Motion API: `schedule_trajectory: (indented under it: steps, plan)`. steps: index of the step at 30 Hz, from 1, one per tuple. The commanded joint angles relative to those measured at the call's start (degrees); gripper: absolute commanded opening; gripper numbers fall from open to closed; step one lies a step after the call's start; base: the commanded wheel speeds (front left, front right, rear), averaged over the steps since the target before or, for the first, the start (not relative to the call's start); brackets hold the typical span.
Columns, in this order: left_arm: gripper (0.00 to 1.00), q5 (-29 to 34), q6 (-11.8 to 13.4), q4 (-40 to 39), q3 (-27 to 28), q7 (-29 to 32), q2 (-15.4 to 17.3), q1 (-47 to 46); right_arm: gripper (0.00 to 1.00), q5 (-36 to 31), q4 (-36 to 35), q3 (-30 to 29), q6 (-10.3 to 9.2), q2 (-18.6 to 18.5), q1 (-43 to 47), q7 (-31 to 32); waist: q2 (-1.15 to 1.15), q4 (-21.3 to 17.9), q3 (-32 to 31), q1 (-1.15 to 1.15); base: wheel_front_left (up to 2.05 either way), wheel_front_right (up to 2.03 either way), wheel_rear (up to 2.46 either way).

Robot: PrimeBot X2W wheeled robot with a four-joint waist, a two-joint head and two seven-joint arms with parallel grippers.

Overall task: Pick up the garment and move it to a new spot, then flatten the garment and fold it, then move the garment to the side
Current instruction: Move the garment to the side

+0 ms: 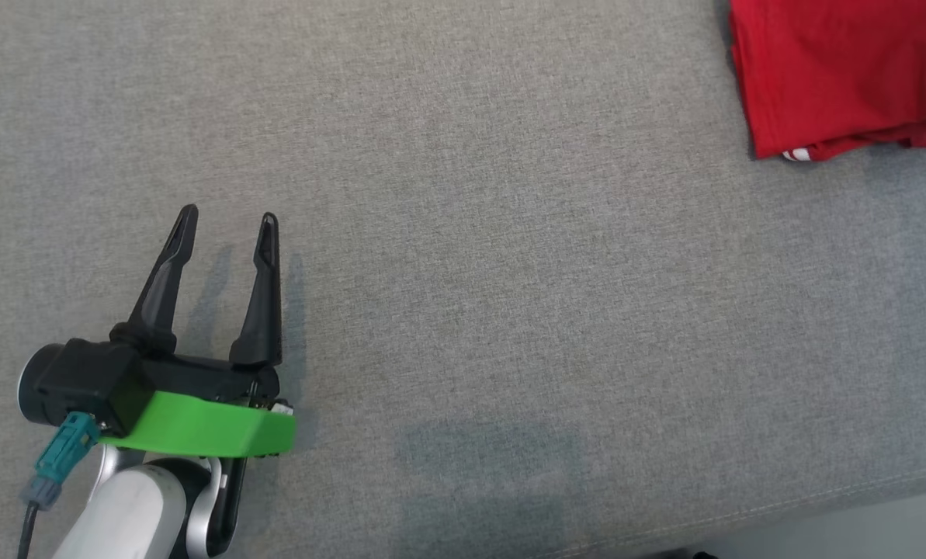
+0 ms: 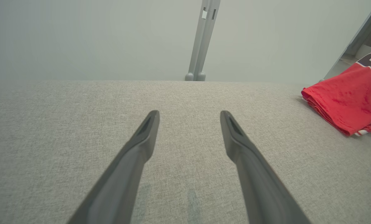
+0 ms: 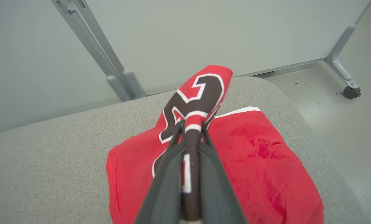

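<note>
A folded red jersey [image 1: 835, 70] with a dark, white-edged numeral lies at the far right end of a grey woven-fabric cushion [image 1: 509, 310]. The robot's right gripper [image 3: 192, 124] pinches a raised fold of the jersey between nearly closed fingers. Well apart, the left gripper [image 1: 230, 213] hovers over bare cushion, its dark fingers spread wide and empty.

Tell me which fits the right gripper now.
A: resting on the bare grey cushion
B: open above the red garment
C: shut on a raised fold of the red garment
C: the right gripper has its two fingers pinched together on a raised fold of the red garment.
</note>
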Motion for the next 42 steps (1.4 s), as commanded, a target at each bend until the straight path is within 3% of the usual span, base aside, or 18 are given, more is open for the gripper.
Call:
schedule_trajectory:
  steps: [1,12,13,14,15,21,27,38,42]
  plan:
    - [1.0,0.54,-0.29,-0.03,-0.17,0.27,0.47,-1.55,0.0,-0.75,0.69,-0.39,0.02,0.68,-1.64,-1.14,0.0,-2.74,3.33,0.0,0.0,0.0,0.0]
    - [1.0,0.96,0.05,-0.33,-0.81,2.44,1.37,-3.17,0.0,-9.09,11.38,-2.7,0.02,-1.91,-9.41,-6.41,0.0,-0.85,5.77,0.0,0.0,0.0,0.0]
    - [1.0,0.84,0.07,-0.38,-0.88,2.53,1.36,-3.12,0.27,-10.81,12.67,-2.9,0.02,-2.21,-9.87,-7.76,0.0,-0.52,5.86,0.0,0.0,0.0,0.0]
    - [1.0,0.8,0.04,-0.43,-0.88,2.58,1.42,-3.06,0.88,-12.57,13.8,-3.23,0.02,-2.24,-10.24,-9.52,0.0,-0.23,5.96,0.0,0.0,0.0,0.0]
    - [1.0,0.68,0.11,-0.44,-0.84,2.49,1.38,-2.94,1.0,-14.2,15.05,-3.82,0.02,-1.87,-10.64,-11.64,0.0,0.03,6.01,0.0,0.0,0.0,0.0]
    - [1.0,0.31,0.78,-0.5,-0.85,2.14,0.89,-1.9,1.0,-21.39,21.42,-4.46,-0.02,0.23,-11.82,-22.94,0.0,0.42,5.35,0.0,0.0,0.0,0.0]
    - [1.0,-0.24,1.29,0.24,-0.56,0.89,0.35,-0.53,1.0,-22.69,22.78,-1.67,-0.02,1.1,-9.74,-29.98,0.0,-0.31,2.2,0.0,0.0,0.0,0.0]
    - [1.0,-3.31,1.37,5.58,0.06,-1.89,-1.91,2.91,1.0,-17.86,11.05,8.79,-0.02,0.68,3.76,-37.05,0.0,-0.9,-9.84,0.0,0.0,0.0,0.0]
    - [1.0,-4.1,0.77,9.58,0.5,-2.91,-2.24,3.52,1.0,-17.3,4.47,7.86,-0.02,1.27,12.27,-38.79,0.0,0.31,-13.81,0.0,0.0,0.0,0.0]
